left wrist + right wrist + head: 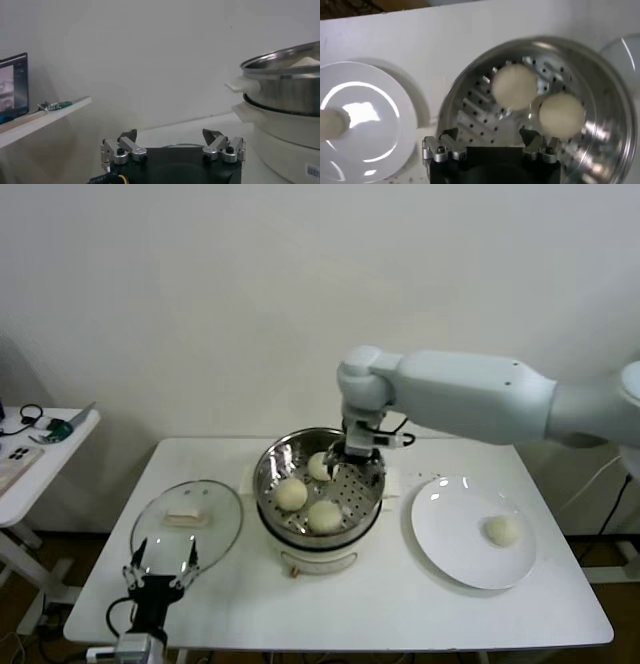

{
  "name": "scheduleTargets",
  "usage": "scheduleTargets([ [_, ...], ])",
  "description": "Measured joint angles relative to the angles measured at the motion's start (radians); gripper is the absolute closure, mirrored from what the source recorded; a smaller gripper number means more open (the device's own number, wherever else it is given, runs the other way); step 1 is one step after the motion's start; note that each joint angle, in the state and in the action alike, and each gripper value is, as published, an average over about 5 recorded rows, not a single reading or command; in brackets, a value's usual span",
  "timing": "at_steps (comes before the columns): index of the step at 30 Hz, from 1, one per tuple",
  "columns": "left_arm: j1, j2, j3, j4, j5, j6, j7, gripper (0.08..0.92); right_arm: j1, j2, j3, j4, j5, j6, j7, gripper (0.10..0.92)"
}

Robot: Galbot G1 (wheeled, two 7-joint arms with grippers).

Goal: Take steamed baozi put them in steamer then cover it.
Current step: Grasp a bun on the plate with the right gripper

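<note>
The steamer (pixel 270 467) stands mid-table with three steamed baozi on its perforated tray (pixel 291 493) (pixel 323 516) (pixel 321 466). A fourth baozi (pixel 502 530) lies on the white plate (pixel 450 519) to the right. My right gripper (pixel 345 456) hangs open and empty over the back of the pot, beside the rear bun. The right wrist view shows that gripper (pixel 489 136) above the tray with two buns (pixel 514 86) (pixel 561 114) beyond it. The cover (pixel 187 519) lies flat on the table left of the pot. My left gripper (pixel 160 564) waits open at the cover's near edge.
A small side table (pixel 50 429) with loose items stands off to the left, and a screen (pixel 12 87) shows there in the left wrist view. The steamer's side handle (pixel 240 86) juts toward the left gripper (pixel 170 135). The table's front edge lies just behind the left gripper.
</note>
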State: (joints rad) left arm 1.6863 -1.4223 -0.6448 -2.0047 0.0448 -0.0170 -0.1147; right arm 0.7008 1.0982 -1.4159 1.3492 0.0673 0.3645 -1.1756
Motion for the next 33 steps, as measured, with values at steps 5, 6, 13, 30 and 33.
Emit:
scheduleTargets([
  [5, -0.007, 0.001, 0.006, -0.002, 0.0, 0.001, 0.0, 0.177, 0.036, -0.107, -0.058, -0.005, 0.099, -0.116, 0.056, 0.203],
  [6, -0.008, 0.001, 0.007, -0.003, 0.0, 0.001, 0.0, 0.177, 0.04, -0.129, -0.068, -0.006, 0.115, -0.139, 0.064, 0.203],
  [13, -0.011, -0.001, 0.01, -0.008, 0.0, 0.002, 0.001, 0.177, 0.029, -0.282, -0.107, -0.024, 0.181, -0.281, 0.109, 0.203],
  [30, 0.001, -0.007, 0.007, -0.013, 0.013, 0.004, 0.003, 0.177, -0.299, -0.503, 0.082, -0.158, 0.08, -0.408, 0.125, 0.203],
  [33, 0.002, -0.008, 0.007, -0.012, 0.013, 0.004, 0.003, 0.177, -0.363, -0.511, 0.133, -0.189, 0.057, -0.41, 0.122, 0.203],
])
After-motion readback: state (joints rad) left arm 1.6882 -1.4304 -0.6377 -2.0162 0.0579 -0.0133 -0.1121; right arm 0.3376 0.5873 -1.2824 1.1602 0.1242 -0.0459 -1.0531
